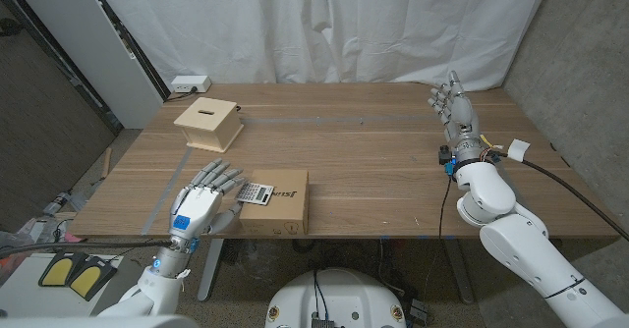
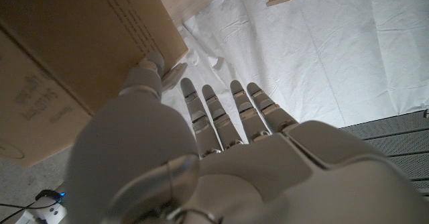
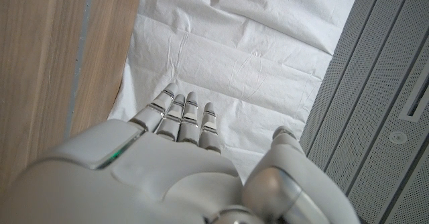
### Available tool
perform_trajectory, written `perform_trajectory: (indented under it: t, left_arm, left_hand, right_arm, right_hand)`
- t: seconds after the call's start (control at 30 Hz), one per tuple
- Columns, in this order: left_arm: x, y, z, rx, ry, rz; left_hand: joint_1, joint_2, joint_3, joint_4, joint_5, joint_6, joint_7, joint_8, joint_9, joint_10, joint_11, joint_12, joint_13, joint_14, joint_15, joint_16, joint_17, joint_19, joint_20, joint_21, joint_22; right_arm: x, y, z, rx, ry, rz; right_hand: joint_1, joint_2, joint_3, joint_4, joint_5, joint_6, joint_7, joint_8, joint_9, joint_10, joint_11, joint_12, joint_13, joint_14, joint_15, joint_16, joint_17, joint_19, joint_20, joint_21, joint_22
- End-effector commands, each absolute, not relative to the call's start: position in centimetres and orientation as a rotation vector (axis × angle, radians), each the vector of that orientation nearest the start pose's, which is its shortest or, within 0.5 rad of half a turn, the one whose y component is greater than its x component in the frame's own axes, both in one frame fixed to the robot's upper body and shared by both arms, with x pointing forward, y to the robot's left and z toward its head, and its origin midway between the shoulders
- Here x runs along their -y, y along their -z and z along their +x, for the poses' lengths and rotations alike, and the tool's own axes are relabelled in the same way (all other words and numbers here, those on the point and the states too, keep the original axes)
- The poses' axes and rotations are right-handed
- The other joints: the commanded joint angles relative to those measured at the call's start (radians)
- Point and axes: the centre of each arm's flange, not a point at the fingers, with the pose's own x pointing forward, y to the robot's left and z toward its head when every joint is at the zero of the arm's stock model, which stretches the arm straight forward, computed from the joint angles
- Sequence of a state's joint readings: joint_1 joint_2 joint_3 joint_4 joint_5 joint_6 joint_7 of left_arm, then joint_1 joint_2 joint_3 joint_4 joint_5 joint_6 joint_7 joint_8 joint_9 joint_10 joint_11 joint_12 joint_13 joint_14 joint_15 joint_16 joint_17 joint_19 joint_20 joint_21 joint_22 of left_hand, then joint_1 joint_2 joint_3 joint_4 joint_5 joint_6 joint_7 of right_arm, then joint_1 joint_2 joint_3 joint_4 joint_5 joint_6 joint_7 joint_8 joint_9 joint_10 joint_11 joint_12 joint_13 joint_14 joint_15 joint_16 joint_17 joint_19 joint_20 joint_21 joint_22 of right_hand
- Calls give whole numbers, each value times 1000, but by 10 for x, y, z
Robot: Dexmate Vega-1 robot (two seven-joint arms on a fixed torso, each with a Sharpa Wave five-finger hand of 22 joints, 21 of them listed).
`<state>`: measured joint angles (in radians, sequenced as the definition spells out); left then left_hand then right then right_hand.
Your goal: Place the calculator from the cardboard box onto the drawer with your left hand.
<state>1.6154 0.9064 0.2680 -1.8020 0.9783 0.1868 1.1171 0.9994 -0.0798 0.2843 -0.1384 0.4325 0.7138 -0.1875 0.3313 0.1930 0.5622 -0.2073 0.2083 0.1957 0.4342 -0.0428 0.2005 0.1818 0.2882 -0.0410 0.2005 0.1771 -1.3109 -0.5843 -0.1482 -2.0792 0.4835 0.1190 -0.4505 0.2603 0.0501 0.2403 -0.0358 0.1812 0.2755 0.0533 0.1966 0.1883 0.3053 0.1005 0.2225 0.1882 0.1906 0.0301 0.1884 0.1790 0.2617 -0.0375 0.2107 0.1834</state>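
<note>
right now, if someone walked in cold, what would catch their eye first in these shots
Most likely the left hand, fingers spread, beside the calculator that lies on the cardboard box at the table's near edge. Next, the right hand raised near the far right corner, fingers apart and holding nothing. A small wooden drawer with a slot in its top sits at the far left of the wooden table.

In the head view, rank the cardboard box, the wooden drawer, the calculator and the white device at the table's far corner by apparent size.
1. Cardboard box, though it sits nearest the camera.
2. Wooden drawer, somewhat smaller but farther back, so the true order is unsure.
3. Calculator.
4. White device, close to the calculator and farthest away.
</note>
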Motion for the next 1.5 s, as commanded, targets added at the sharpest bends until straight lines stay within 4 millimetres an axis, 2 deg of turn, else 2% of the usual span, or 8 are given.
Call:
perform_trajectory:
  t: [0.03,0.3,0.57,0.83,0.97,1.0,1.3,1.5]
  left_arm:
    - [-322,192,423,1089,-603,1524]
    - [-317,195,423,1084,-609,1513]
    - [-312,199,423,1078,-629,1497]
    - [-311,201,422,1060,-655,1461]
    - [-311,201,422,1048,-665,1444]
    - [-311,201,422,1045,-668,1440]
    - [-309,200,423,1030,-677,1410]
    - [-310,197,426,1029,-684,1390]
  left_hand:
    - [14,5,6,0,-3,16,3,5,5,9,0,0,1,12,-174,-4,2,9,-100,7,3]
    - [31,17,12,1,-15,53,6,17,5,34,1,3,2,31,-173,0,3,13,-98,8,3]
    - [59,45,25,4,-45,100,13,28,2,94,1,12,2,91,-171,10,3,58,-93,23,4]
    - [99,99,51,13,-131,234,31,54,-9,219,-3,17,2,198,-169,19,3,117,-84,36,7]
    - [108,128,63,21,-176,305,53,74,-7,265,0,14,2,233,-173,13,1,129,-82,37,7]
    - [110,137,68,22,-196,339,71,84,-7,282,0,12,1,243,-172,9,1,131,-82,36,7]
    - [115,148,78,24,-224,378,98,90,-11,293,1,2,1,259,-171,2,0,138,-81,36,7]
    - [119,150,82,22,-232,383,107,89,-11,295,0,-1,1,260,-171,-2,0,138,-84,35,7]
  right_arm:
    - [280,12,490,737,42,84]
    - [280,12,490,736,32,81]
    - [278,13,492,735,14,81]
    - [275,13,493,743,-1,84]
    - [274,12,495,741,-8,85]
    - [273,12,496,741,-9,85]
    - [273,10,496,749,-10,76]
    - [273,9,496,752,-10,75]
  right_hand:
    - [-5,5,-4,1,5,9,5,3,5,11,-2,6,3,10,1,3,6,7,2,2,2]
    - [-5,5,-4,0,6,9,4,3,5,12,-2,6,3,10,0,3,6,8,2,2,2]
    - [-6,5,-5,0,6,10,4,3,5,13,-1,6,3,16,-1,4,6,13,3,3,2]
    - [-8,5,-6,0,6,11,2,4,5,15,-3,7,3,22,-4,6,6,16,4,3,2]
    - [-9,4,-7,-1,6,12,2,4,5,19,-3,8,3,25,-3,7,6,19,5,4,2]
    - [-9,4,-7,-1,6,12,2,4,5,19,-4,8,3,27,-4,7,6,19,5,4,2]
    - [-12,2,-10,0,6,13,1,4,5,21,-4,8,3,31,-4,8,7,24,5,5,2]
    - [-14,1,-11,0,6,15,0,4,5,21,-4,8,3,32,-4,8,7,25,5,5,2]
